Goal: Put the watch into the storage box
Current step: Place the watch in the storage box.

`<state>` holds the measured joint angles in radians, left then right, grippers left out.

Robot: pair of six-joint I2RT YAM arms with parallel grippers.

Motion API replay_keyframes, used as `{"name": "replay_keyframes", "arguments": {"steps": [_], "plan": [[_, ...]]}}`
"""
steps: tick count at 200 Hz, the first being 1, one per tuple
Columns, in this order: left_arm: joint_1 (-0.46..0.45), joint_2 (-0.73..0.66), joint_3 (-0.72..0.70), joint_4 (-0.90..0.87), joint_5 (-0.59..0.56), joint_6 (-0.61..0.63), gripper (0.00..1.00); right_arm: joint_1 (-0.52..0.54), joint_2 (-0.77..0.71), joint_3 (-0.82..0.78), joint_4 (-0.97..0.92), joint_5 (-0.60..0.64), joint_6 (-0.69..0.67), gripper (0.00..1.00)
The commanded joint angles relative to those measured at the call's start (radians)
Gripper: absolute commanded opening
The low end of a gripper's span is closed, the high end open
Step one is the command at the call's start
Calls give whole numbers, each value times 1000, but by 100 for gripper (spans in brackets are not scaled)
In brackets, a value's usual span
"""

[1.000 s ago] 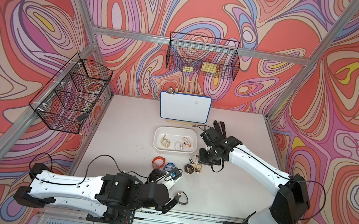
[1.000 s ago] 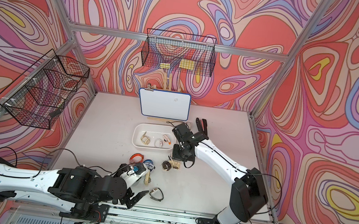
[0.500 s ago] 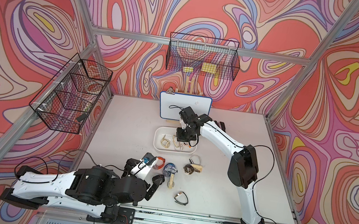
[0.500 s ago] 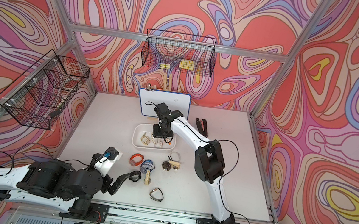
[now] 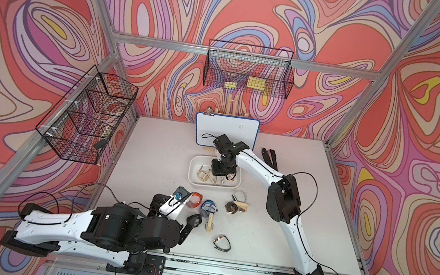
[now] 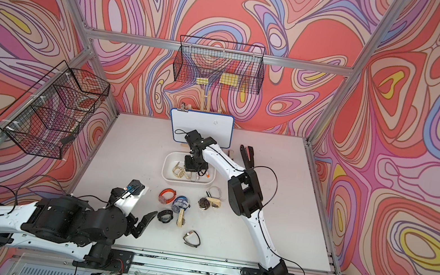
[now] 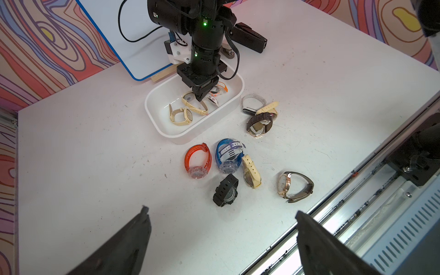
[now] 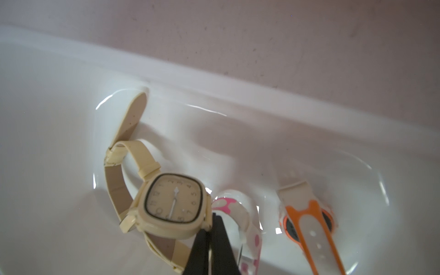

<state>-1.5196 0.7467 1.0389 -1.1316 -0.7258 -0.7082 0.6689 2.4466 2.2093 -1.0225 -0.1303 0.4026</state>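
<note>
The storage box (image 5: 213,186) (image 6: 187,182) (image 7: 190,137) is a shallow white tray in front of the whiteboard. My right gripper (image 5: 218,170) (image 7: 199,98) (image 8: 209,220) points down into it, shut on a cream watch (image 8: 173,202) with a square face, pinched beside the case. Under it in the box lie a pink-dotted watch (image 8: 240,209), an orange-and-white watch (image 8: 307,219) and another cream watch (image 7: 181,116). My left gripper (image 5: 184,232) (image 6: 142,222) (image 7: 220,214) is open and empty near the table's front edge, short of a black watch (image 7: 226,190).
Loose watches lie in front of the box: orange (image 7: 197,162), blue (image 7: 228,157), cream (image 7: 251,175), brown-strapped (image 7: 294,187), and a small pile (image 7: 259,119) to the right. The whiteboard (image 5: 225,131) stands behind the box. Black wire baskets (image 5: 88,121) hang on the walls.
The right arm swung from the watch pile at the right to above the box, shut throughout. The left arm moved to the left and rose a little, staying open.
</note>
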Motion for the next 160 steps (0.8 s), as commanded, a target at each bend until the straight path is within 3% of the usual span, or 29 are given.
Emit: {"name": "replay_keyframes", "arguments": {"steps": [1, 80, 90, 100, 160], "plan": [[-1, 1, 16, -31, -17, -14, 100, 6, 22, 4, 17, 10, 1, 0], [-1, -7, 12, -42, -18, -37, 100, 9, -2, -47, 23, 47, 7, 0], [-1, -6, 10, -42, -18, -39, 100, 9, -13, -58, 34, 46, 8, 16], [-1, -4, 9, -41, -18, -40, 100, 11, -30, -73, 53, 41, 12, 23], [0, -10, 4, -49, -22, -61, 100, 11, -164, -166, 174, -15, 37, 35]]}}
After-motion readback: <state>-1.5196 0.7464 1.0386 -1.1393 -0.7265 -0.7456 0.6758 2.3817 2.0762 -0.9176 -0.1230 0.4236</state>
